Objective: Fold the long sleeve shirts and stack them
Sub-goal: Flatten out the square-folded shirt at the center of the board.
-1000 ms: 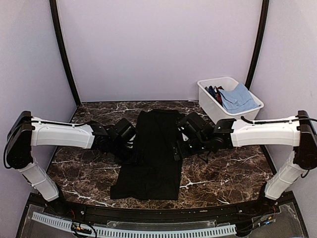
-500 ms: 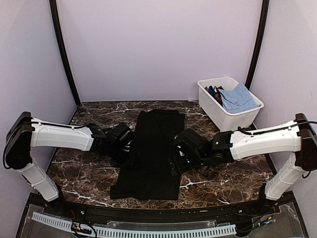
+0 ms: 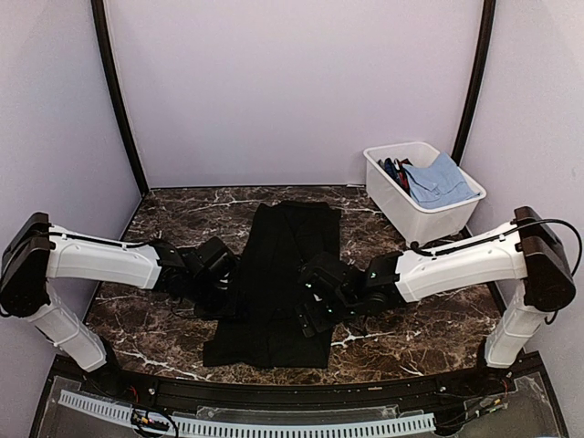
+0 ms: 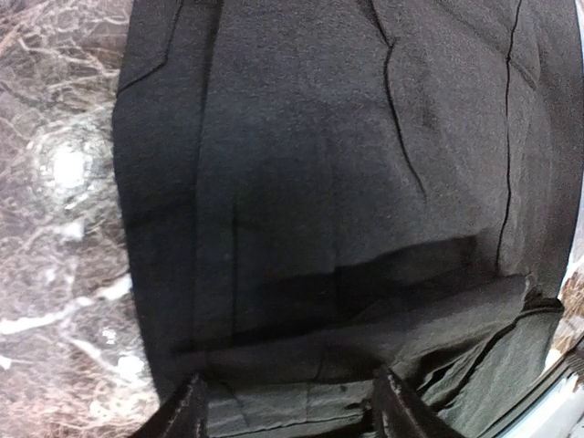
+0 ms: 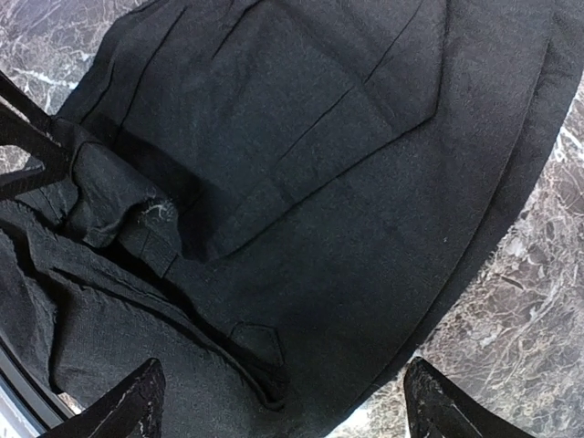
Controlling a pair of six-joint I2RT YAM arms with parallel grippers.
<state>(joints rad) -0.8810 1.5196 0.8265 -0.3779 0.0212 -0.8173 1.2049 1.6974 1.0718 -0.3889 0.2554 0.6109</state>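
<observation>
One of the long sleeve shirts, a black shirt (image 3: 283,246), lies folded into a long strip down the middle of the marble table (image 3: 420,319). My left gripper (image 3: 230,297) is low at the strip's left edge. In the left wrist view it (image 4: 290,412) stands open, a folded edge of the shirt (image 4: 347,164) lying between its fingers (image 4: 187,411). My right gripper (image 3: 308,310) hovers over the strip's right side. Its wrist view shows it (image 5: 287,406) wide open above the shirt (image 5: 365,164), with one fingertip over the cloth and the other over the marble.
A white bin (image 3: 392,192) at the back right holds a light blue cloth (image 3: 441,180) and some dark items. Lilac walls close in the back and sides. A black rail runs along the table's near edge.
My right arm has swung left and toward the near edge, so its gripper is now over the shirt's lower right. The left gripper has slid slightly nearer along the left edge.
</observation>
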